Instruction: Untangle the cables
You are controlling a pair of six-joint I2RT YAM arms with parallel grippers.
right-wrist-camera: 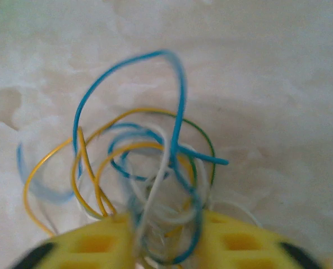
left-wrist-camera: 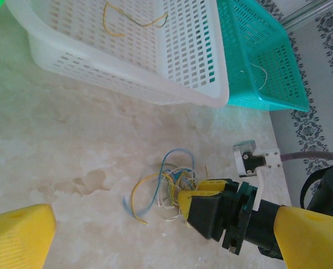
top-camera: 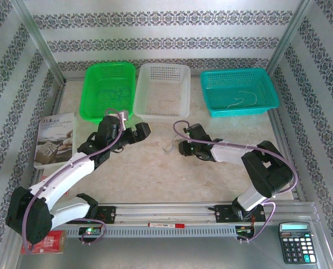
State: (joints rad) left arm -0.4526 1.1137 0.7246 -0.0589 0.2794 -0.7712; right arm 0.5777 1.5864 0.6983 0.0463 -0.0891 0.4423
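Left wrist view, item one: a wispy tangle of thin, curly wire strands in blue, yellow, green and white. It lies on the pale marbled tabletop, in front of the white perforated plastic basket and apart from it.

Item two: the right gripper, yellow-tipped and black-bodied. Its jaws are closing on one edge of the tangle with strands between them. In the right wrist view the loops fan out from between its yellow fingers.

Item three: the left gripper, jaws spread wide and holding nothing, near the tangle but not touching it.

Sorted stock: one yellow strand in the white basket and one white strand in the teal perforated plastic basket. The green perforated plastic basket holds faint thin strands.

Step in hand, as judged: the right gripper anchors the tangle while the left picks out a single wire.

Handling notes:
- The tall blue loop stands proud of the rest and looks the easiest catch.
- Pinch one strand only, at a free end or outer loop.
- Draw slowly and low, straight away from the anchoring jaws.
- These wires look springy — if the whole clump follows, the better course is to ease off and regrip rather than tug.
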